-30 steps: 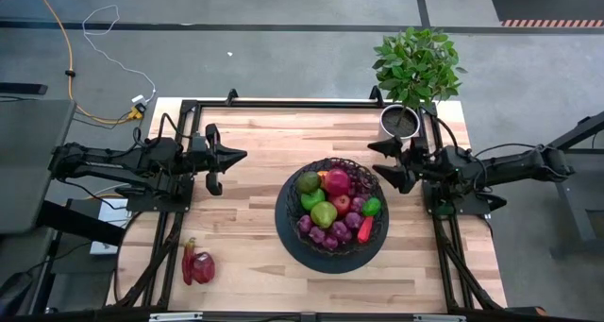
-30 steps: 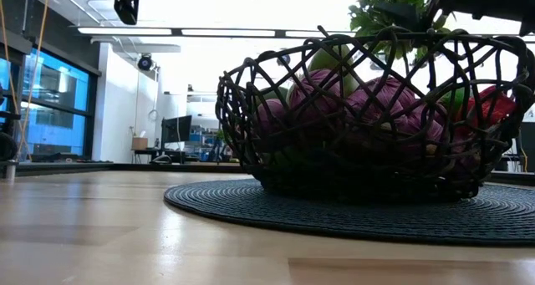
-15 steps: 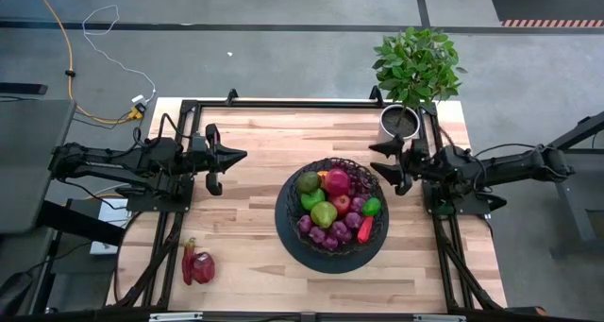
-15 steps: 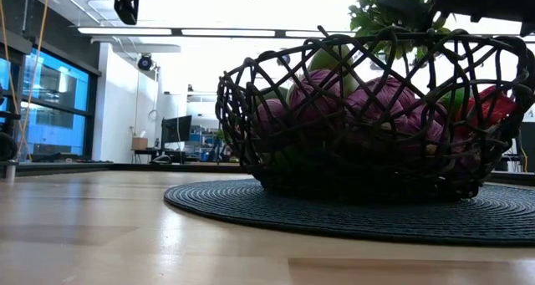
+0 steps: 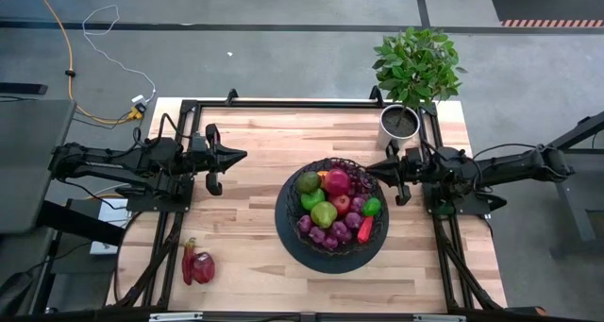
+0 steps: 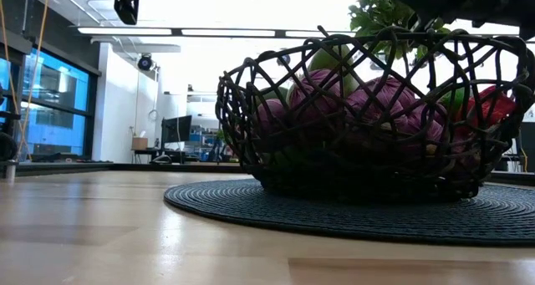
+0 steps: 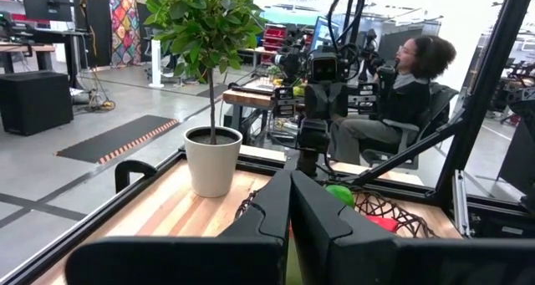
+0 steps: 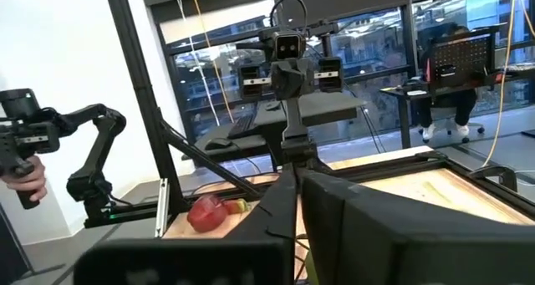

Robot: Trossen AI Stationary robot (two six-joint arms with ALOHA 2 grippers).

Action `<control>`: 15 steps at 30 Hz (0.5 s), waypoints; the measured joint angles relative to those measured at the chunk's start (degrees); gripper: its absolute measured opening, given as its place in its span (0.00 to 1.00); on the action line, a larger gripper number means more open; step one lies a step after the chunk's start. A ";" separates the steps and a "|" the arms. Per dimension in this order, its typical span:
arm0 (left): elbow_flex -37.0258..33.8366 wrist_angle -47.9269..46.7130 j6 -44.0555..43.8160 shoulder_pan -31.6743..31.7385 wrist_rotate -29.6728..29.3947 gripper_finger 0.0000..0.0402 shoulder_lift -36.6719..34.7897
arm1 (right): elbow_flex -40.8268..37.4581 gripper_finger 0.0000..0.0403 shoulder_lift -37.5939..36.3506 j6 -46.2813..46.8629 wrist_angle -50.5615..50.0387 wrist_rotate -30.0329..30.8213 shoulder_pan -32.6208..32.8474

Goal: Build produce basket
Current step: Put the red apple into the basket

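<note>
In the overhead view, the nearest things sit at about 7 o'clock on the table (image 5: 255, 143): a red pepper (image 5: 189, 262) lying against a red apple (image 5: 203, 266), well apart from everything else. Toward the middle, slightly to 4 o'clock, the basket (image 5: 294, 185) stands on a round dark mat (image 5: 288, 242). It is heaped with produce (image 5: 332, 207): round purple onion-like pieces at its near side, green and red fruit above them, a lime and something red at its 3 o'clock edge.

The left gripper (image 5: 243, 155) hangs at 9 o'clock from the basket, clenched on nothing, well clear of the rim. The right gripper (image 5: 369, 169) is at 3 o'clock, its tip just beside the basket's far right rim, fingers pressed together with nothing between them. Behind it, at 1 o'clock, a potted plant (image 5: 412, 76) stands at the table's far corner.

From table height the wire weave screens the produce, so single fruits are hard to tell apart, and the basket's right side is cut off. A seated person (image 7: 410, 93) shows beyond the table in the left wrist view.
</note>
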 joint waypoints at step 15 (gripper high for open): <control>0.00 -0.01 0.00 0.00 -0.39 0.06 0.15 | 0.04 0.00 0.00 0.07 -2.17 -0.47 0.00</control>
